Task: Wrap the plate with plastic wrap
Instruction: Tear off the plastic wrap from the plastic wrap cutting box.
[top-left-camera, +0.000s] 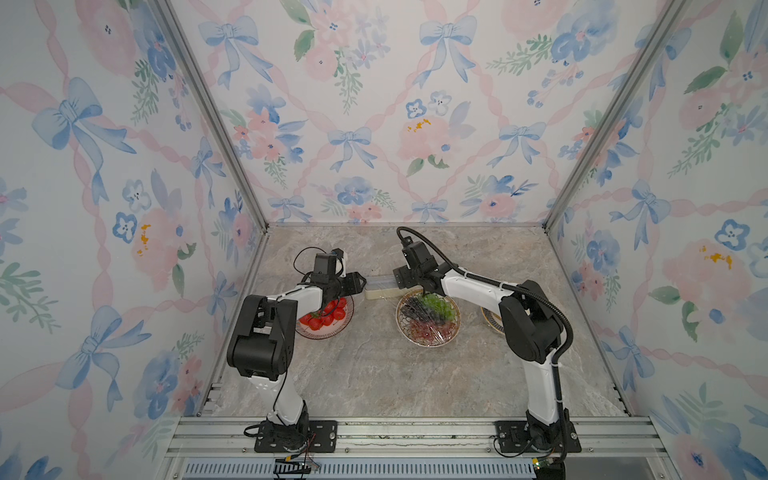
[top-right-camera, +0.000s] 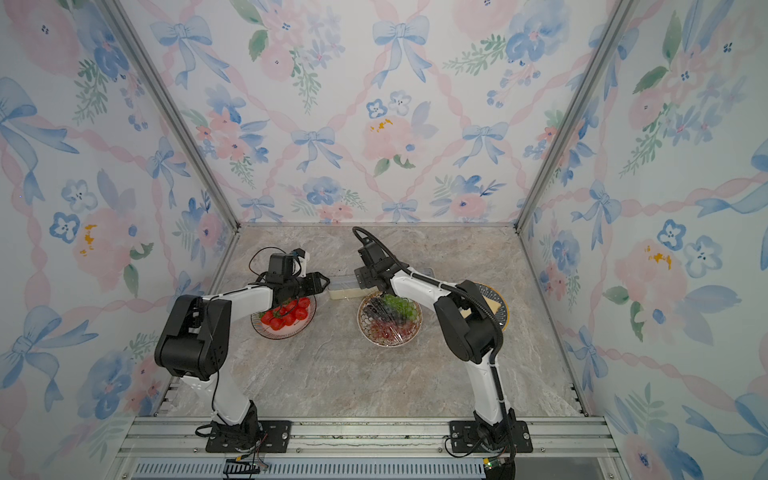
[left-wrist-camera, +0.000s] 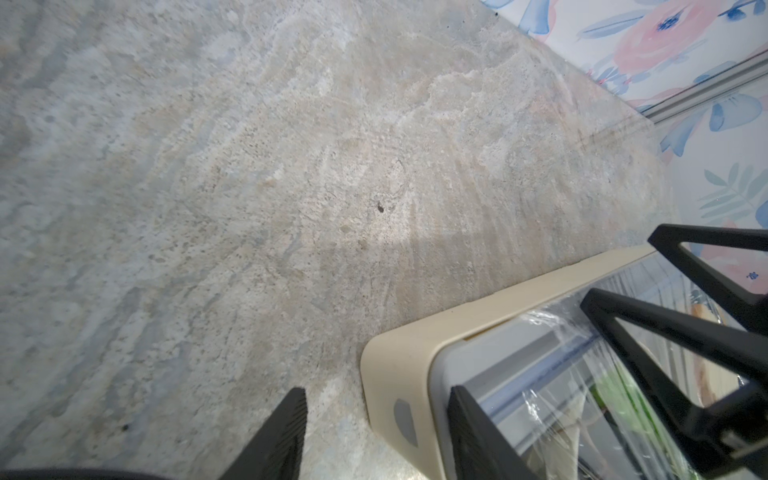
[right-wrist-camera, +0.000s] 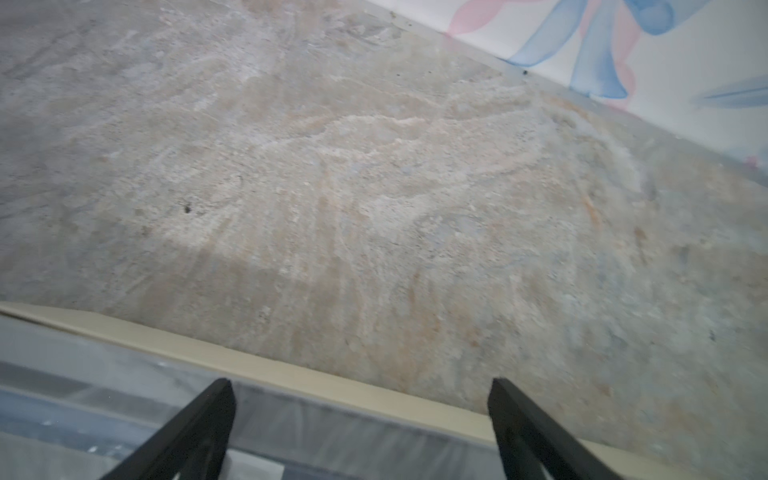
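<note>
Left wrist view: box (left-wrist-camera: 399, 374) end inside our spread left gripper (left-wrist-camera: 376, 390), right gripper (right-wrist-camera: 360, 381) spread too; we should clamp before tearing wrap (left-wrist-camera: 544, 318).

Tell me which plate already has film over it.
The grape plate: glossy, crinkled film covers it. The tomato plate and the plate under the right arm look bare.

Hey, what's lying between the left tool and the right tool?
The long cream plastic wrap box lies between the left tool and the right tool, one end near the left tool, its middle under the right. Both top views show it.
</note>
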